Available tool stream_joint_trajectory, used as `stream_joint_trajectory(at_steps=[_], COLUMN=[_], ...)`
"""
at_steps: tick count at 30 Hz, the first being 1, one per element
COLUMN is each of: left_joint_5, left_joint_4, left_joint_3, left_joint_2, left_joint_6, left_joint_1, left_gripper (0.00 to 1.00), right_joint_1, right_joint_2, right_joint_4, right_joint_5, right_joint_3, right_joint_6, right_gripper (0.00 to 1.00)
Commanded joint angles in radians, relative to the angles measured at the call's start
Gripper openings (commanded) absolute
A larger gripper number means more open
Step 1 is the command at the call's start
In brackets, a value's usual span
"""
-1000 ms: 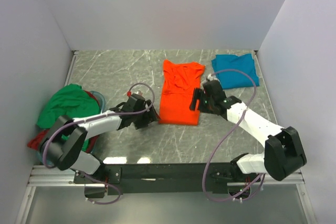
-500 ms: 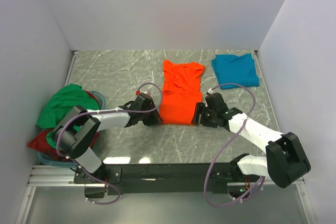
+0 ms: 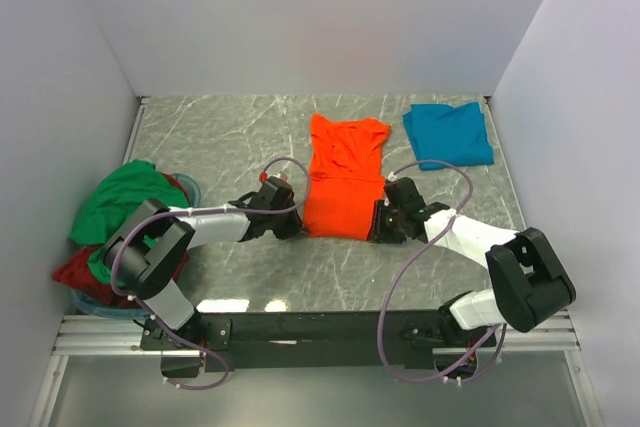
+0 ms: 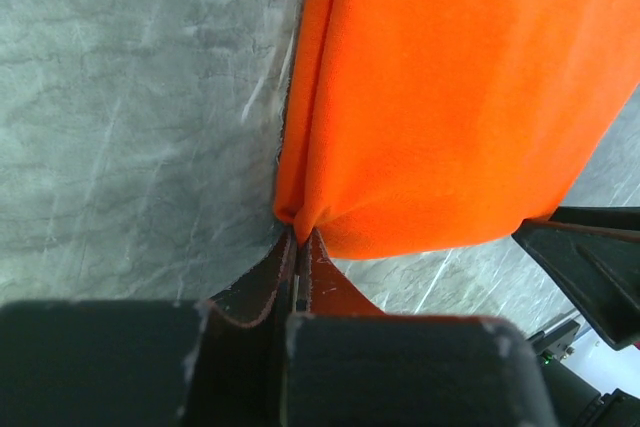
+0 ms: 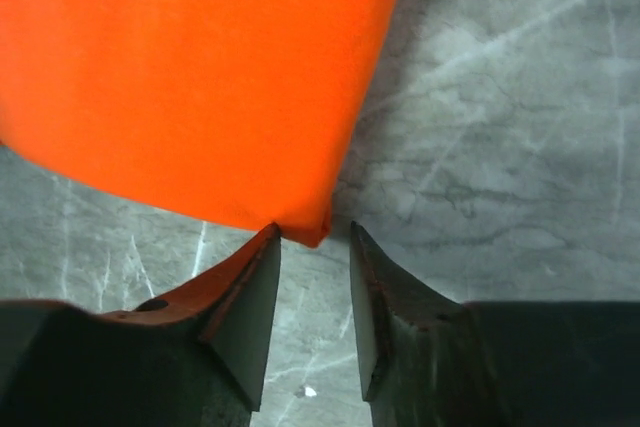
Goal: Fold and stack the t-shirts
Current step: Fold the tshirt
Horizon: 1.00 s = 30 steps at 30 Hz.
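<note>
The orange t-shirt (image 3: 342,179) lies folded lengthwise in the middle of the table, collar end away from me. My left gripper (image 3: 296,231) is shut on its near left corner; the pinched orange cloth (image 4: 300,219) shows between the closed jaws. My right gripper (image 3: 378,230) is at the near right corner (image 5: 312,229), jaws still apart, with the corner's tip just between the fingertips (image 5: 262,247). A teal t-shirt (image 3: 448,133) lies folded at the back right. Green (image 3: 125,200) and dark red (image 3: 80,269) t-shirts are heaped at the left.
The heap at the left sits in a teal-rimmed basket (image 3: 192,190) beside the left wall. White walls close the table on three sides. The arms' black base rail (image 3: 310,329) runs along the near edge.
Both arms moved down to the orange shirt's near corners. The left gripper closed on the left corner. The right gripper's jaws narrowed around the right corner.
</note>
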Motion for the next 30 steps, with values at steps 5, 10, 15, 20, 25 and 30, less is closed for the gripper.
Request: stream_joint_trajectory(at_steps=[5, 10, 15, 20, 25, 30], left_joint_5=[-0.051, -0.061, -0.123, -0.234, -0.249, -0.256], left_joint_4=[-0.004, -0.019, -0.143, -0.345, -0.451, -0.455], left_joint_3=[-0.046, -0.067, -0.132, -0.145, -0.145, -0.121], left_joint_2=[-0.041, -0.114, -0.301, -0.581, -0.841, -0.935], left_joint_6=[-0.011, -0.025, -0.062, -0.097, -0.108, -0.094], left_joint_1=[-0.003, -0.004, -0.032, -0.078, -0.085, -0.085], left_gripper=[0.01, 0.01, 0.01, 0.01, 0.01, 0.01], right_joint_1=[-0.003, 0.003, 0.040, 0.103, 0.135, 0.136], right_joint_2=[0.046, 0.016, -0.133, -0.272, -0.384, -0.421], right_joint_4=[0.072, 0.026, -0.103, -0.265, -0.360, -0.400], right_joint_5=[-0.056, -0.116, -0.255, -0.412, -0.543, -0.619], right_joint_3=[0.029, 0.031, 0.014, 0.040, 0.078, 0.120], right_joint_6=[-0.035, -0.051, -0.049, -0.071, -0.026, -0.006], right_gripper=[0.19, 0.00, 0.00, 0.00, 0.00, 0.00])
